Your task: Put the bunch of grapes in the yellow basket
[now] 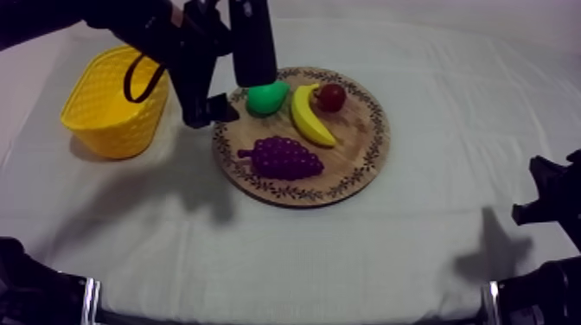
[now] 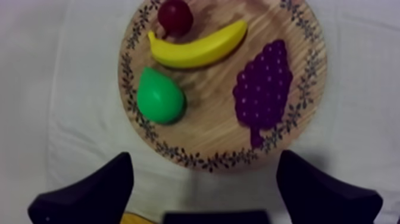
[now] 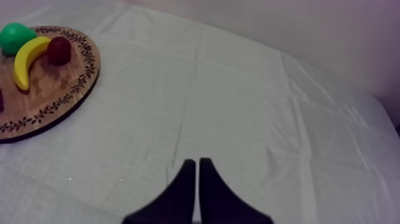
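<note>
**Top view.** The round wooden board [image 1: 367,164] lay near the middle of the grey-white cloth [image 1: 346,259]. The yellow basket [image 1: 108,117] stood upright on the side of the left arm, near the board but apart from it. The bunch of grapes [image 1: 281,158] lay flat on the part of the board nearest the camera, with its stem pointing toward the basket side. It was touched by neither gripper. Beyond the grapes lay the banana [image 1: 309,117]. The pear [image 1: 266,98] was beside the banana toward the basket, and the small red fruit [image 1: 330,97] sat against the banana's far end. The left arm reached in from the upper left and partly covered the pear. Its end hung over the gap between the basket and the board's rim. The right arm rested low at its own edge of the table, well apart from the board.

**Left wrist view.** The left gripper [image 2: 203,158] looked down at a slant on the board. Its two black fingers [image 2: 107,187] were spread wide and held nothing. The board's nearest rim lay between them, and the grapes and the pear lay just past that rim. All four fruits rested on the wood.

**Right wrist view.** The right gripper [image 3: 197,170] was closed on nothing, with its fingers pressed together into a narrow wedge over bare cloth. The board, with the banana, the pear and the red fruit on it, lay far off to one side.
</note>
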Controlling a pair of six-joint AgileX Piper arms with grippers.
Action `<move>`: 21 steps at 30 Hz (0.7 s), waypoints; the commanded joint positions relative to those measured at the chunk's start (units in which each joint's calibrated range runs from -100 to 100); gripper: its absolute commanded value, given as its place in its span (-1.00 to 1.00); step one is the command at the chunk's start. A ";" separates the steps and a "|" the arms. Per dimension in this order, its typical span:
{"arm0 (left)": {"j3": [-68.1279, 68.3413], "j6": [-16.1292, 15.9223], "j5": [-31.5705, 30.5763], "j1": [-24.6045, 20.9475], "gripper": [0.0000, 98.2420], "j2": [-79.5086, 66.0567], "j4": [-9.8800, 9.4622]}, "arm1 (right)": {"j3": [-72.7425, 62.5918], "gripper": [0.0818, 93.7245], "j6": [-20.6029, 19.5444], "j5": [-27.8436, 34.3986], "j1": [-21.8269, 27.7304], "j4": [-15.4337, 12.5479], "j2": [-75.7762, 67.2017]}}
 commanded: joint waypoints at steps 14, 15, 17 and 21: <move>8.79 0.78 -7.98 0.01 0.97 2.42 0.31 | -0.01 -0.99 0.00 0.08 -0.01 -0.01 0.02; 9.00 0.89 -8.61 0.27 0.97 2.75 0.25 | -0.01 -0.99 0.00 0.08 -0.01 -0.01 0.02; 9.03 1.22 -9.35 0.75 0.97 3.57 -0.05 | -0.01 -0.99 0.01 0.08 -0.01 -0.01 0.02; 8.01 1.44 -9.97 1.41 0.97 5.84 -0.19 | -0.01 -0.99 0.01 0.08 -0.01 -0.01 0.02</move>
